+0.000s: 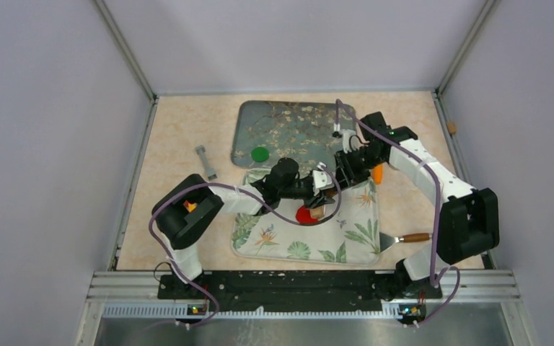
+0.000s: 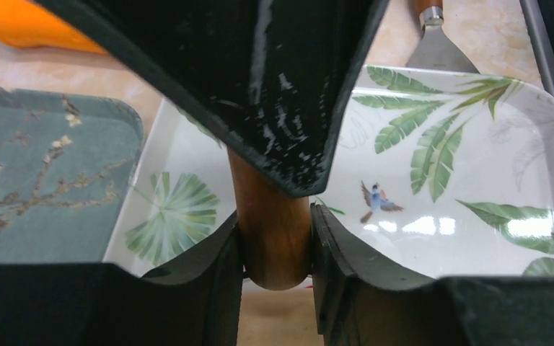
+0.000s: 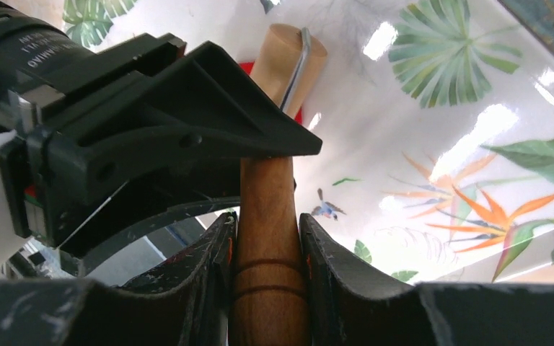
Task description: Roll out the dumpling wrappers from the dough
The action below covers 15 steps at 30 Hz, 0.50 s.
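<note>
The left hand (image 2: 275, 249) and right hand (image 3: 267, 245) each clamp the rolling pin (image 2: 263, 194) over the red wrapper (image 1: 305, 214) on the leafy tray (image 1: 296, 249), seemingly mid-roll. Beyond, the green wrapper (image 1: 260, 154) lies flat on the blossom tray (image 1: 296, 122); 1 of 2 looks done.

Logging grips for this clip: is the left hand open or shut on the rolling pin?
Shut: on the left hand, both fingers press the rolling pin handle, no gap showing.
</note>
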Each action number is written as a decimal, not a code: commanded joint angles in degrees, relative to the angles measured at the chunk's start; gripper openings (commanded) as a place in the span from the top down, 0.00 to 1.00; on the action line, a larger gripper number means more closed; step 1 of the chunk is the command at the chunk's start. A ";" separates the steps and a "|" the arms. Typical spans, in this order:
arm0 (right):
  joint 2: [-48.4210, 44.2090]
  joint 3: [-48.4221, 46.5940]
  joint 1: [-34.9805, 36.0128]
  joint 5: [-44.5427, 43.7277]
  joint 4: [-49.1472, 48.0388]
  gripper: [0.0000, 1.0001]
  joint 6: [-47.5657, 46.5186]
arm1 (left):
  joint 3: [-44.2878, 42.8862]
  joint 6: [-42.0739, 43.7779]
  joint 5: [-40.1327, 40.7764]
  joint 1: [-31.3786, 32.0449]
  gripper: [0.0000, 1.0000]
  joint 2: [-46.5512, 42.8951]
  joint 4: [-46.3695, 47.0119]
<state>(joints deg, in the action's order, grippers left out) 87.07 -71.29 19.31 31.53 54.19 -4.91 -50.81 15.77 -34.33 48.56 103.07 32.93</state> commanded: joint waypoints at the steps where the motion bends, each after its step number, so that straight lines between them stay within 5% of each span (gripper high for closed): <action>1: -2.29 2.00 -0.44 0.33 -0.36 1.00 0.54 | -0.92 -0.21 0.44 0.49 0.74 1.73 3.25; 4: -2.05 3.09 -0.20 1.14 -0.56 1.00 1.02 | 1.17 -0.53 1.33 0.44 0.99 0.91 3.79; 15: 1.19 5.31 7.66 -2.39 -5.22 1.00 4.19 | 11.92 -3.79 6.52 0.36 1.00 -5.91 2.52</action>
<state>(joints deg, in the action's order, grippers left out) 86.43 -68.16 24.32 32.32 51.03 -2.48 -41.85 14.96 -30.74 48.82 98.70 39.48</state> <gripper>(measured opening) 0.344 0.364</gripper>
